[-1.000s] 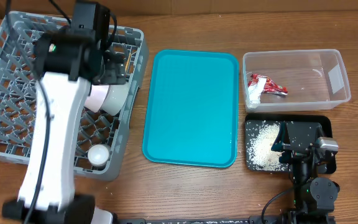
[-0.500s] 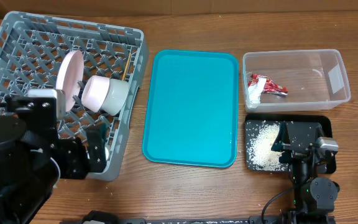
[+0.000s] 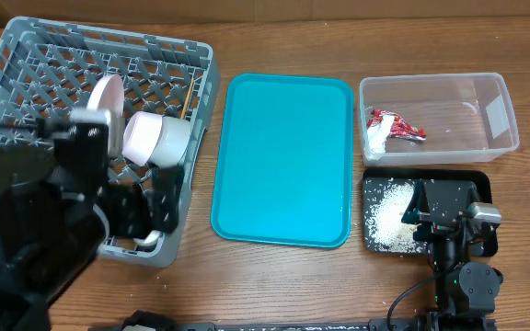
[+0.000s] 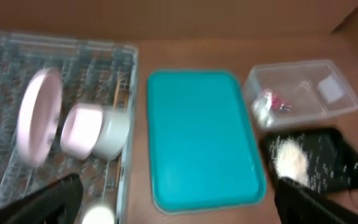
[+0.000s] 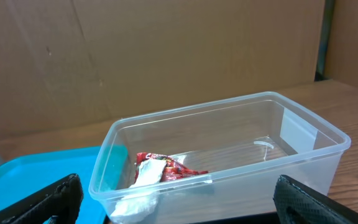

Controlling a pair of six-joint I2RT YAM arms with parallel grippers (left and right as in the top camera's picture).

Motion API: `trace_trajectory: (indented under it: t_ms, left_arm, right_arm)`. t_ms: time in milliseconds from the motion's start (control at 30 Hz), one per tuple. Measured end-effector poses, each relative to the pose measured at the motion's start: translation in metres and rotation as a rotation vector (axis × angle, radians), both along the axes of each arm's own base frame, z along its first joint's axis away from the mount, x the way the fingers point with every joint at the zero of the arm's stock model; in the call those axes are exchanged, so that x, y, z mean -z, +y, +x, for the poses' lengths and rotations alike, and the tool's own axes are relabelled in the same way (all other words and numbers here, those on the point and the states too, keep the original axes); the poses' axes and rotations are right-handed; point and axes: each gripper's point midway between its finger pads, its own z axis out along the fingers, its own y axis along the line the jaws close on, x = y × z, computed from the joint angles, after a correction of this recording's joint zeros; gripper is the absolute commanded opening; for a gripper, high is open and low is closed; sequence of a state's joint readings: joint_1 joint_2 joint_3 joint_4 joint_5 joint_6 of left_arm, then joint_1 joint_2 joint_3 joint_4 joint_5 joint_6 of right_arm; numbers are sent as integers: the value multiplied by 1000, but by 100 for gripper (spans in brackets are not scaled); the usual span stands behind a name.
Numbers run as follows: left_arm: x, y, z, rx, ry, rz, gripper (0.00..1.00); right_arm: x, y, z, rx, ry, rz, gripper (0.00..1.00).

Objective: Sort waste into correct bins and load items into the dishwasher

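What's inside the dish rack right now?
A pink plate on edge and a cup on its side. Overhead, the left arm covers the rack's near part; the wrist view shows a white round thing there, too blurred to name.

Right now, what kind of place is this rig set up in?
Probably a lab bench mocked up as a dish-return station, not a real kitchen: a grey dishwasher rack, a teal serving tray and a clear waste bin sit on a wooden table, with plain cardboard walls behind.
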State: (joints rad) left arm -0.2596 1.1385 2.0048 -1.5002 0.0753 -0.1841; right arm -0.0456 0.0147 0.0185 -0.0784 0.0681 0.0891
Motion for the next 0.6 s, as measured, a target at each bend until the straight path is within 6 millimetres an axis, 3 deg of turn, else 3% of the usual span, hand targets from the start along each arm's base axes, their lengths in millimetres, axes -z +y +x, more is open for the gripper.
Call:
trace_trajectory:
  t_ms: [167, 267, 400, 600]
  left_arm:
    - [-20, -31, 40, 116, -243, -1, 100]
    - [-16, -46, 51, 178, -374, 6, 100]
    - [6, -48, 49, 201, -499, 12, 100]
    - [60, -43, 33, 216, -605, 37, 100]
  right_arm:
    - [0, 0, 0, -1, 1, 0, 100]
    - [0, 0, 0, 0, 0, 0, 100]
    - [0, 0, 0, 0, 0, 0, 100]
    - [0, 0, 0, 0, 0, 0, 100]
